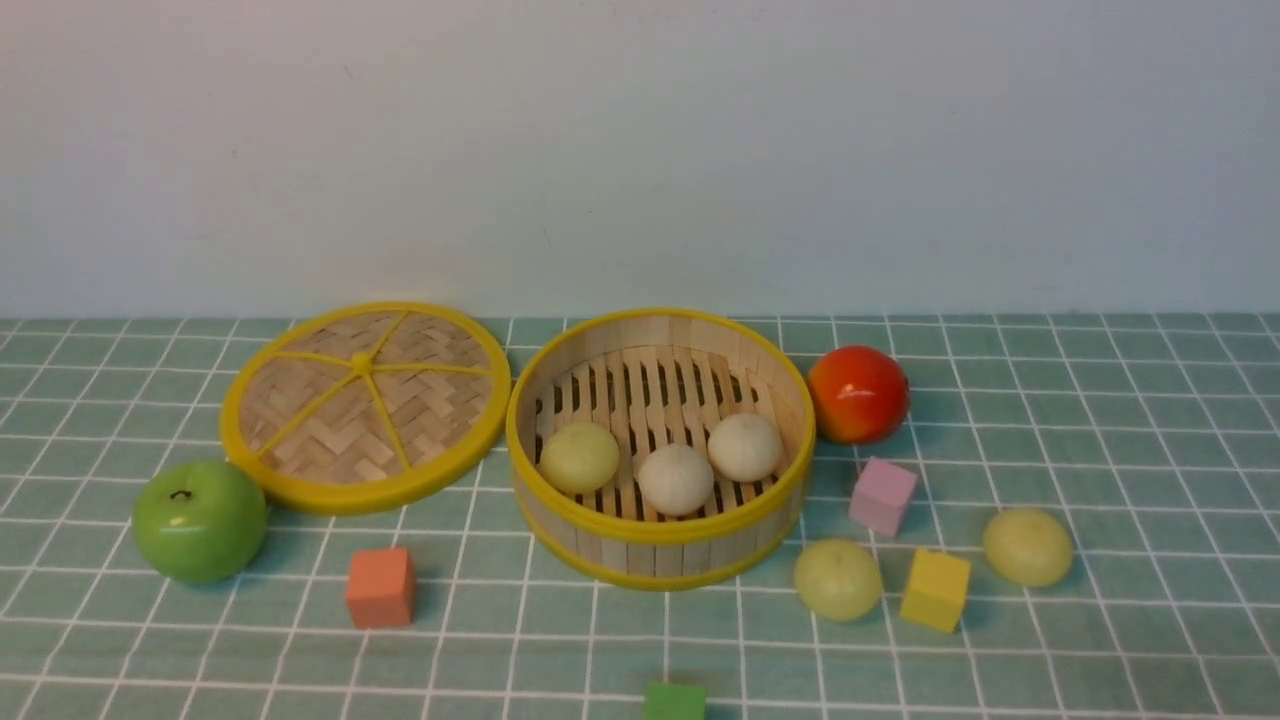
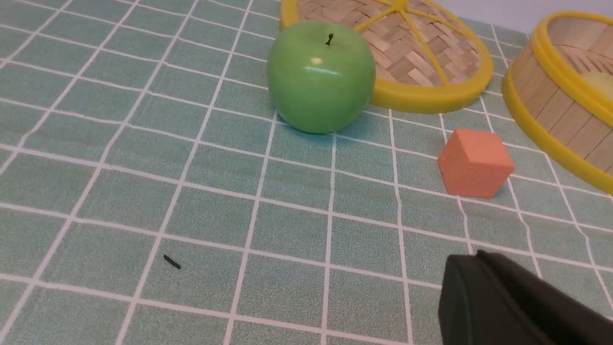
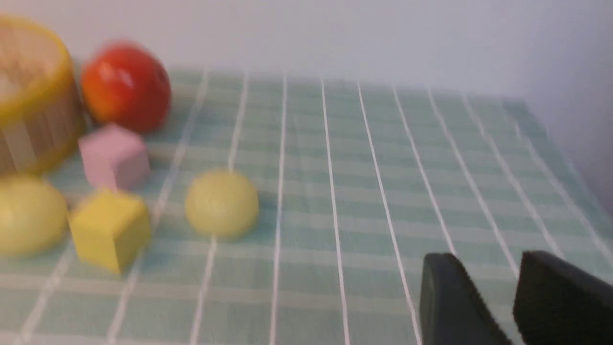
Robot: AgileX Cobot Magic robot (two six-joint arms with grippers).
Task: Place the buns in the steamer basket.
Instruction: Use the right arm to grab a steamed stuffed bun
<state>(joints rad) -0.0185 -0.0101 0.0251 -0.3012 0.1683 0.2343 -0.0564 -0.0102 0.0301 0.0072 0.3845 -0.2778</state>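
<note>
The steamer basket [image 1: 640, 535] stands mid-table and holds three buns: one yellow-green [image 1: 579, 457] and two off-white [image 1: 676, 479] [image 1: 744, 447]. Two more yellow-green buns [image 1: 838, 579] [image 1: 1027, 546] lie on the cloth to its right. Neither gripper shows in the front view. In the left wrist view my left gripper [image 2: 474, 256] is shut and empty, low over the cloth, short of the basket wall [image 2: 550, 105]. In the right wrist view my right gripper [image 3: 491, 261] stands open with only cloth between its fingers, well apart from the nearer loose bun [image 3: 221, 203] and the other loose bun [image 3: 28, 213].
The flat woven lid [image 1: 365, 405] lies left of the basket, with a green apple [image 1: 200, 520] in front of it. A red-orange fruit [image 1: 858, 393] sits right of the basket. Orange [image 1: 380, 588], pink [image 1: 882, 495], yellow [image 1: 935, 590] and green [image 1: 673, 702] cubes are scattered about.
</note>
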